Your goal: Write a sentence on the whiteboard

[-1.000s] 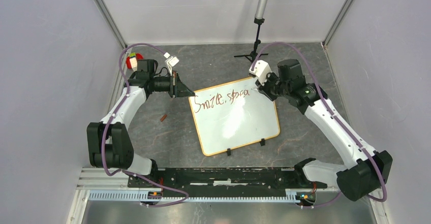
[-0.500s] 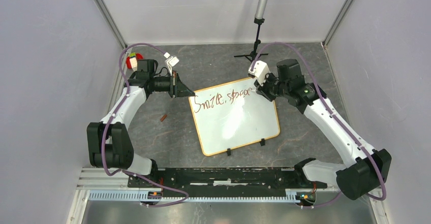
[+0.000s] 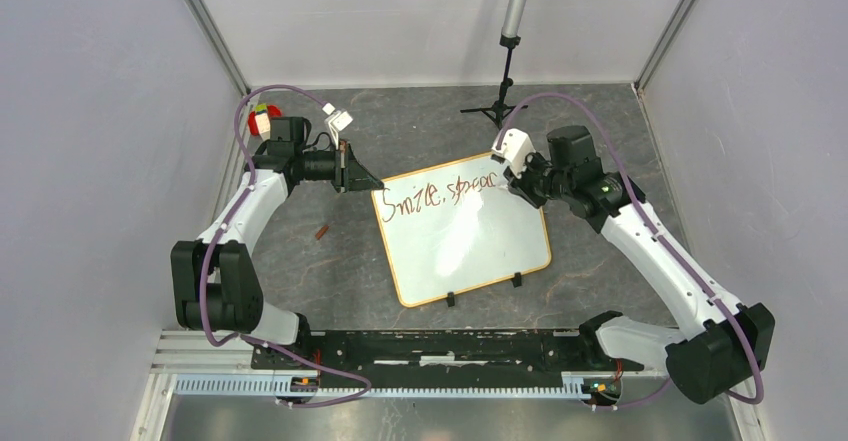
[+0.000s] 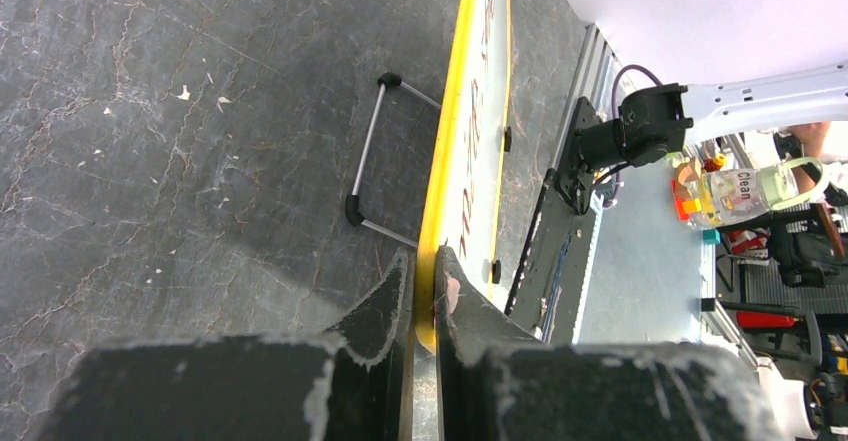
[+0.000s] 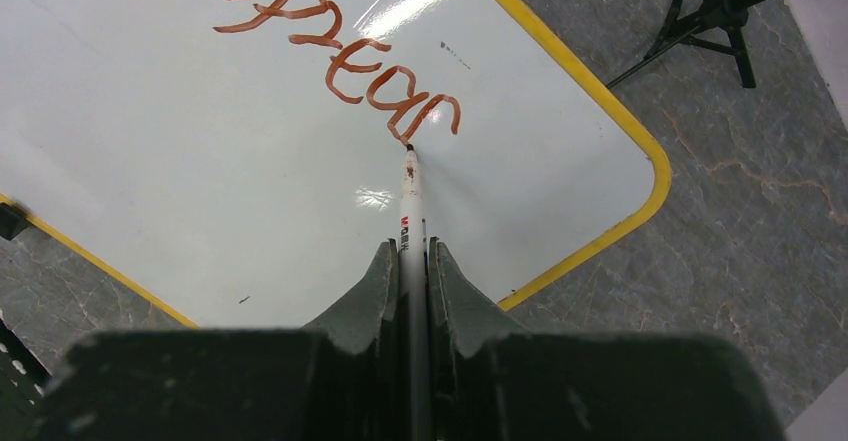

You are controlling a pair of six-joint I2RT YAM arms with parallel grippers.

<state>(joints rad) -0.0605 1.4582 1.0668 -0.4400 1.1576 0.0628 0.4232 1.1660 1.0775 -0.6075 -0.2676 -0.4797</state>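
While the right gripper (image 5: 410, 253) clamps a marker (image 5: 411, 196) between its fingers, the marker's tip touches the whiteboard (image 5: 180, 191) at the foot of the last letter of the sentence (image 5: 345, 66). In the top view the whiteboard (image 3: 470, 246) lies in the middle of the table (image 3: 420, 121), turned at a slant, with its two black clips (image 3: 451, 299) on the near edge. The sentence (image 3: 435, 193) runs in a single dark red line along the far edge, reading "Smile," and then a word that begins "sprea"; its last letters are too small to read with certainty. The right gripper (image 3: 518, 183) stands over the board's far right corner. The left gripper (image 3: 362, 179) sits at the far left corner. In its wrist view the left gripper (image 4: 425, 266) has its jaws pressed together on the board's yellow frame (image 4: 440, 191), one finger on each side, and a wire leg (image 4: 365, 166) shows behind the board. A tripod stand (image 3: 497, 111) rises at the far side of the table.
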